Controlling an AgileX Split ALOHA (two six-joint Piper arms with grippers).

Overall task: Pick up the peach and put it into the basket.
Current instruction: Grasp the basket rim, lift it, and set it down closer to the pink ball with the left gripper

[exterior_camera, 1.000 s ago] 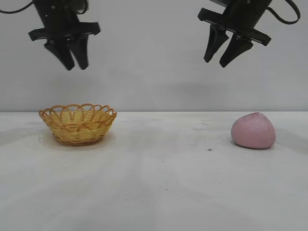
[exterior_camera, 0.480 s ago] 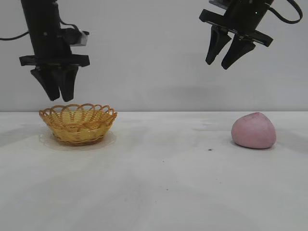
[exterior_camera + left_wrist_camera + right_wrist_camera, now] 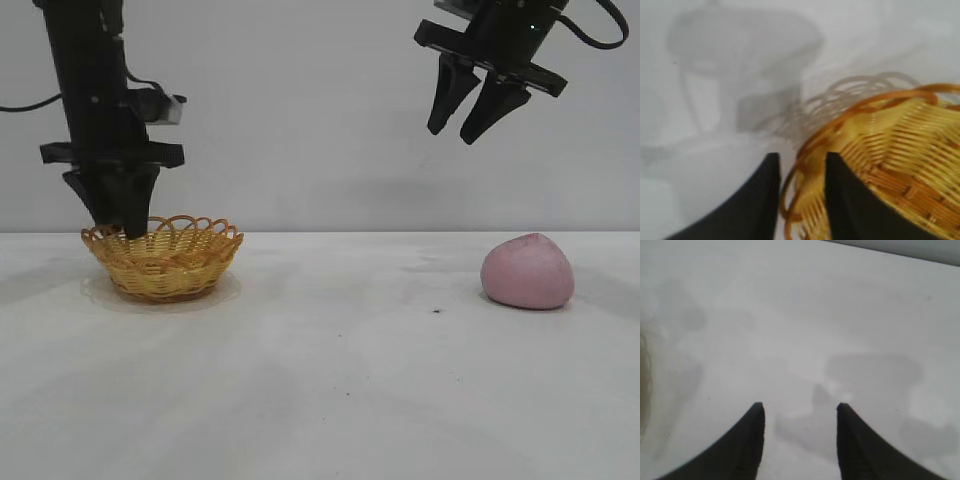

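The pink peach (image 3: 527,272) rests on the white table at the right, touched by nothing. At the left stands the yellow wicker basket (image 3: 165,260), with nothing inside. My left gripper (image 3: 120,230) is down at the basket's left rim. In the left wrist view it (image 3: 802,155) straddles the looped rim of the basket (image 3: 890,145), one finger outside, one inside, closed in on the wicker. High above the peach and a little to its left hangs my right gripper (image 3: 452,135), open and holding nothing. In the right wrist view that gripper (image 3: 800,405) has only bare table beneath it.
The white table (image 3: 340,380) stretches between basket and peach, with a small dark speck (image 3: 436,311) near the peach. A plain grey wall stands behind.
My left arm has come down from high above the basket to its left rim, and its fingers have narrowed around the wicker. The right gripper has stayed in place.
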